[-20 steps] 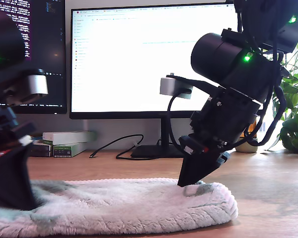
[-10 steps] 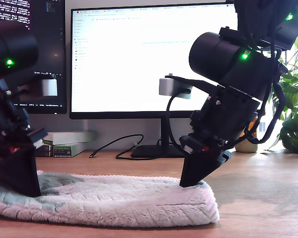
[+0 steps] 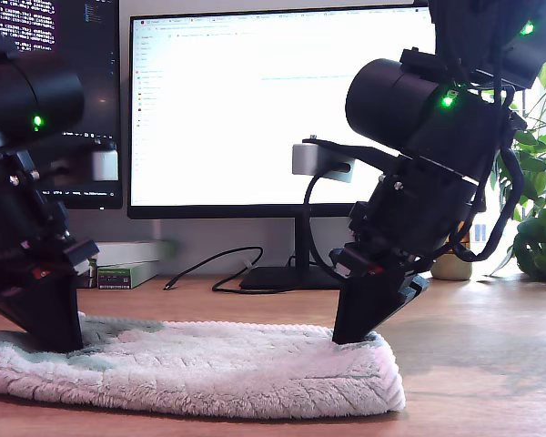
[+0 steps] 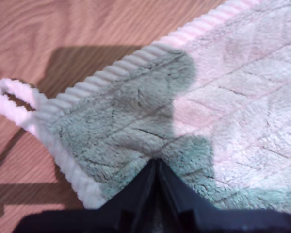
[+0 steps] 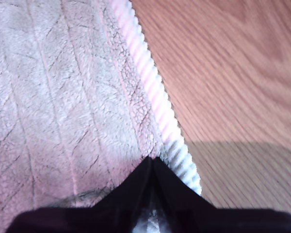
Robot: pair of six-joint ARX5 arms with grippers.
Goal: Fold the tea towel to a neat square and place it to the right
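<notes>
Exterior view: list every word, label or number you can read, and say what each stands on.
None is readable.
Large bright monitor: faint page text, too washed out.
Dark monitor with code: lines too small.
White and green flat boxes: print blurred.
Fluffy pale plush tea towel: no text.

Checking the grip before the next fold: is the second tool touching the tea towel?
Touching. The second wrist view shows my second tool pinched shut on the tea towel beside its corded hem.
</notes>
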